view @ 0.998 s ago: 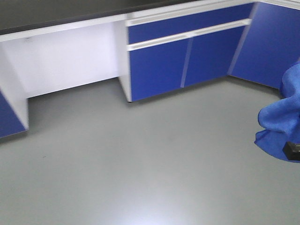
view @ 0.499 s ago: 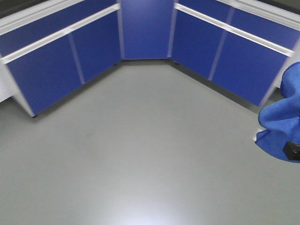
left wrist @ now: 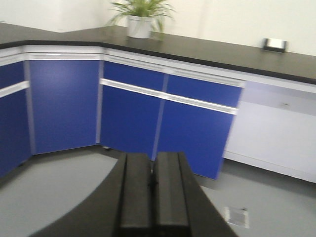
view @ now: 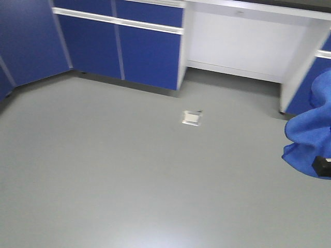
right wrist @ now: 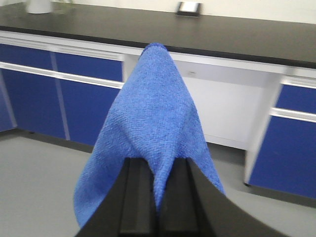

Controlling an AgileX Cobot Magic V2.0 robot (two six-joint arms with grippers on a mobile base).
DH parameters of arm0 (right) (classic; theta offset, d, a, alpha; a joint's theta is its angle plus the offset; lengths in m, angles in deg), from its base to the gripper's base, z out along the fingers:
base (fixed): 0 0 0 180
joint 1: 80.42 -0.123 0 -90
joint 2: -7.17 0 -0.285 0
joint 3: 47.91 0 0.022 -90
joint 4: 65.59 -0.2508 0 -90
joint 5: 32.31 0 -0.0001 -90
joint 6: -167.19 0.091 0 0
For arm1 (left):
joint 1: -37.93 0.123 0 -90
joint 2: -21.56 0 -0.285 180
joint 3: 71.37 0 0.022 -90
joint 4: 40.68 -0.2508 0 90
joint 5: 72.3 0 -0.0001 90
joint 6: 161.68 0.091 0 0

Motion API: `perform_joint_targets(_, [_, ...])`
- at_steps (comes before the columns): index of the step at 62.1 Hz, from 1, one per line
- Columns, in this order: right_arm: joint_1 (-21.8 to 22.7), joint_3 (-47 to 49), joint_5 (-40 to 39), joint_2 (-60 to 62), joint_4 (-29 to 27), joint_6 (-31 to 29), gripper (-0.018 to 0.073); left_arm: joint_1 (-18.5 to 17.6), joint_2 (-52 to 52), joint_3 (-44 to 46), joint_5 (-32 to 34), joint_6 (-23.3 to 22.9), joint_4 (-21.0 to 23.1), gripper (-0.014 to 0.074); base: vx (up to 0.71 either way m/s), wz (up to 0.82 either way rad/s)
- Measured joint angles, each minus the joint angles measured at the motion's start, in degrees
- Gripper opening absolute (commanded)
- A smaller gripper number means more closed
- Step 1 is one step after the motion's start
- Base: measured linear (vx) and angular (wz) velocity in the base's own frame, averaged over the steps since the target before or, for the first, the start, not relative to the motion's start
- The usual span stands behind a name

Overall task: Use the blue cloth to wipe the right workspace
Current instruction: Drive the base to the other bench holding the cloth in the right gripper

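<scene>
Front-facing view: the blue cloth (view: pixel 309 137) hangs in a bunch at the right edge, above the grey floor (view: pixel 129 181). Left wrist view: the left gripper (left wrist: pixel 152 160) is squeezed tight with nothing in it. Far off, a white pot (left wrist: pixel 139 25) with a green plant sits on the black benchtop (left wrist: pixel 207 49). Right wrist view: the right gripper (right wrist: pixel 157 170) shows, pinching the fuzzy bright cloth, which stands up in a point.

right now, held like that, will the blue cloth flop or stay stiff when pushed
Probably floppy: the blue cloth drapes in loose folds from the right gripper. Likely light, since a narrow pinch holds it. Its fuzzy weave may drag, not slide.
</scene>
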Motion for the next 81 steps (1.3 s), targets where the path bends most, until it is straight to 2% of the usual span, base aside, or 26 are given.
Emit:
perform_joint_targets(18, [0.0, 0.0, 0.0, 0.0, 0.0, 0.0, -0.0008, 0.0, 0.0, 0.0, 0.0, 0.0, 0.0, -0.0006, 0.01, -0.56])
perform_joint_targets(46, [0.0, 0.0, 0.0, 0.0, 0.0, 0.0, -0.0008, 0.0, 0.0, 0.0, 0.0, 0.0, 0.0, -0.0006, 0.12, -0.28])
perform_joint_targets(81, [0.0, 0.0, 0.0, 0.0, 0.0, 0.0, -0.0008, 0.0, 0.0, 0.0, 0.0, 0.0, 0.0, -0.0006, 0.25, -0.11])
